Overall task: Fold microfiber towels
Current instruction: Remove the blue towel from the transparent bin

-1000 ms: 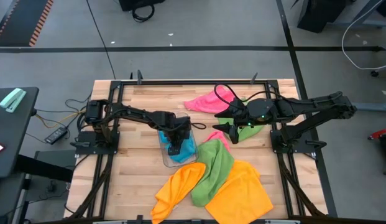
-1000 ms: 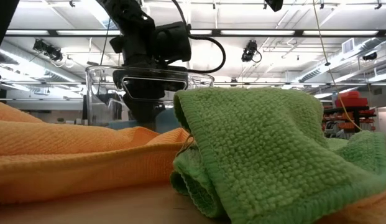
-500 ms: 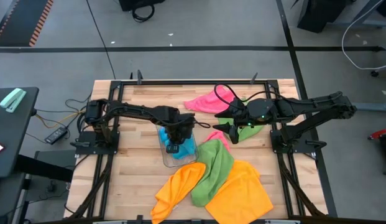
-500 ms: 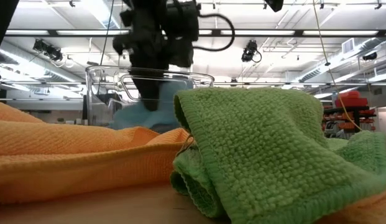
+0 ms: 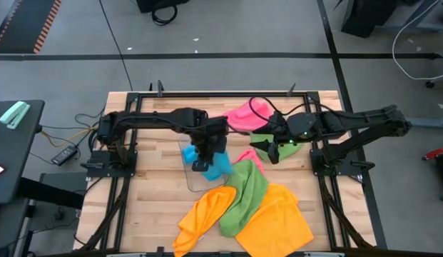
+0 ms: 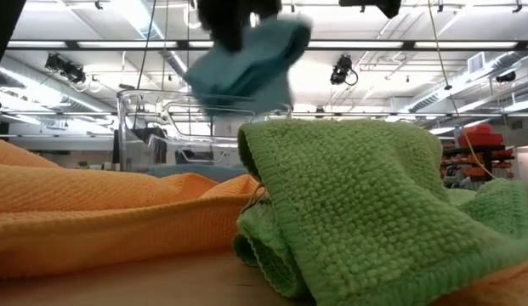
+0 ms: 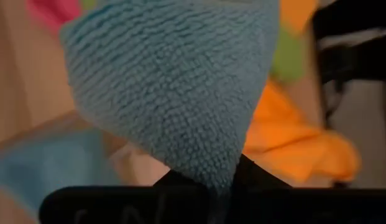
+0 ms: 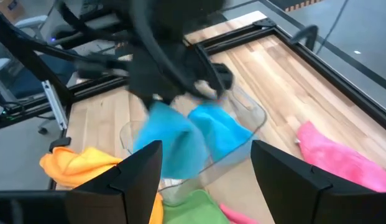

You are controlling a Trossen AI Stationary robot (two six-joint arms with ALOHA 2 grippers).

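My left gripper (image 5: 203,160) hangs above the clear plastic tray (image 5: 195,178) at mid-table, shut on a sky blue microfiber towel (image 6: 246,59). More blue cloth (image 8: 220,130) lies in the tray; whether it is the same towel I cannot tell. My right gripper (image 5: 272,155) waits open to the right, over a green towel (image 5: 282,146). A pink towel (image 5: 246,114) lies toward the far edge. Another green towel (image 5: 250,189) and two orange ones (image 5: 207,214) (image 5: 278,223) lie bunched near the front. My left gripper pinches a bunched point of the blue towel (image 7: 208,171) between its two fingers, coming from above and slanting down. The cloth fans out slack below the fingers. In the low view its lower end (image 6: 234,102) hangs about level with the tray's rim.
The black frame rail (image 5: 207,93) runs along the table's far edge and down both sides. A small pink piece (image 5: 250,157) sticks out by the green towel. Bare wood (image 5: 153,193) shows at the near left.
My left gripper, down inside the tray a second ago, has taken hold of the blue towel and gone straight up. The towel has come up out of the tray in a bunch and now hangs below the fingers.
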